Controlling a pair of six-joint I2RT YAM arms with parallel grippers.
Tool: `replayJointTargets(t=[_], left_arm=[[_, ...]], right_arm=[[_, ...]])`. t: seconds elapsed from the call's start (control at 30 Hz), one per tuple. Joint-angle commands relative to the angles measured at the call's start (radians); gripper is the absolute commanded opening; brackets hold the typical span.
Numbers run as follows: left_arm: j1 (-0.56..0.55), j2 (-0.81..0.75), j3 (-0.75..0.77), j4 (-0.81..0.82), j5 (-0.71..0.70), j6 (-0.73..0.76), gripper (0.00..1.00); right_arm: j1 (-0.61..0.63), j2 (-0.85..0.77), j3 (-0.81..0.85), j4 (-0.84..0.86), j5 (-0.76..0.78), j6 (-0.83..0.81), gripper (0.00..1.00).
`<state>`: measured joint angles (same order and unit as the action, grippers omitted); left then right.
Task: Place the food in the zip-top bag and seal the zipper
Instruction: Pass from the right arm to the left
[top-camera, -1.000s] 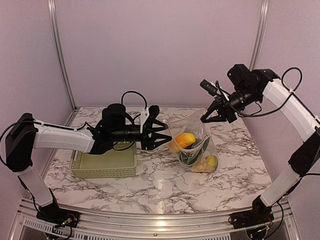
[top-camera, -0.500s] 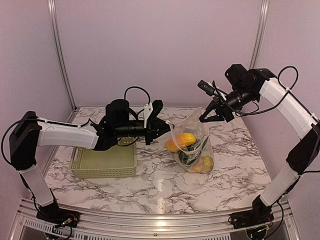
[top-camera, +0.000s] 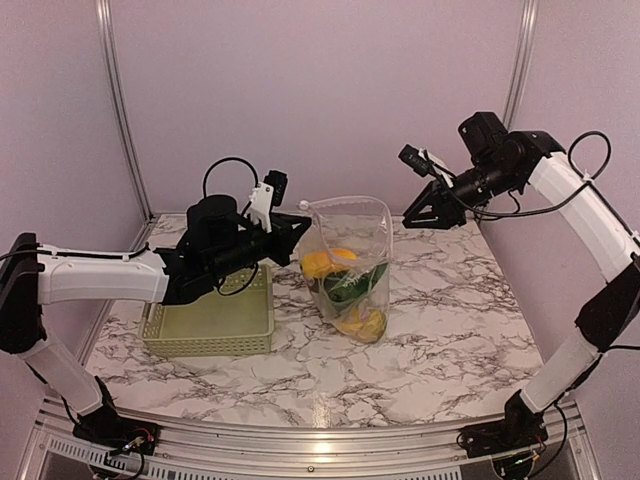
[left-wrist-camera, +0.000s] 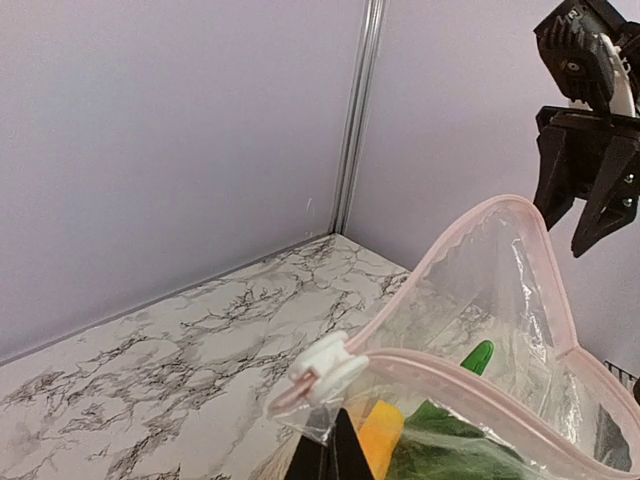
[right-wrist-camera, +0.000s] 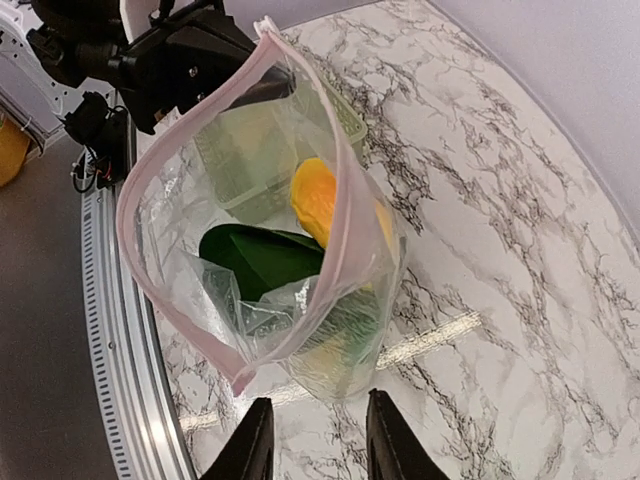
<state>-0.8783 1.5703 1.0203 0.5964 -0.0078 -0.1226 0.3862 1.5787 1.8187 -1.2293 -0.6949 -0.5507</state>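
The zip-top bag (top-camera: 348, 262) hangs above the marble, its mouth gaping. Inside it is the food: an orange piece (top-camera: 318, 263), a dark green one (top-camera: 350, 285) and a yellow fruit (top-camera: 366, 322). My left gripper (top-camera: 296, 232) is shut on the bag's left top corner, just under the white slider (left-wrist-camera: 328, 368) of the pink zipper (left-wrist-camera: 470, 362). My right gripper (top-camera: 430, 214) stands open to the right of the bag and apart from it. In the right wrist view its fingers (right-wrist-camera: 255, 440) hold nothing, and the bag (right-wrist-camera: 270, 230) hangs beyond them.
A pale green lattice basket (top-camera: 210, 322) sits on the table under the left arm. Purple walls with metal posts (top-camera: 118, 110) close in the back and sides.
The left gripper shut on the bag's corner and carried it up and left. The right gripper let go of the other corner, opened and drew back. The bag swung left.
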Motion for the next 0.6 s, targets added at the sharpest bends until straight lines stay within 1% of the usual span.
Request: replayJointTargets(t=[0.0, 0.07, 0.13, 0.23, 0.37, 0.47, 0.57], left_arm=[[-0.023, 0.006, 0.057, -0.097, -0.137, -0.083, 0.00], [-0.035, 0.008, 0.073, -0.120, -0.171, -0.108, 0.00], [-0.050, 0.005, 0.091, -0.149, -0.206, -0.125, 0.00], [-0.068, -0.008, 0.114, -0.193, -0.252, -0.151, 0.00], [-0.080, -0.019, 0.147, -0.264, -0.282, -0.187, 0.00], [-0.086, -0.028, 0.153, -0.291, -0.287, -0.195, 0.00], [-0.088, -0.042, 0.144, -0.299, -0.300, -0.188, 0.00]], right_arm=[[0.044, -0.082, 0.054, -0.002, -0.064, -0.045, 0.31], [0.081, -0.090, 0.041, -0.020, -0.091, -0.064, 0.33], [0.132, -0.092, 0.013, -0.018, -0.085, -0.062, 0.36], [0.215, -0.079, -0.016, 0.006, -0.021, -0.049, 0.42], [0.306, -0.035, -0.015, 0.025, 0.060, -0.041, 0.50], [0.355, 0.005, -0.008, 0.051, 0.145, -0.014, 0.52], [0.363, 0.039, -0.004, 0.062, 0.210, 0.000, 0.52]])
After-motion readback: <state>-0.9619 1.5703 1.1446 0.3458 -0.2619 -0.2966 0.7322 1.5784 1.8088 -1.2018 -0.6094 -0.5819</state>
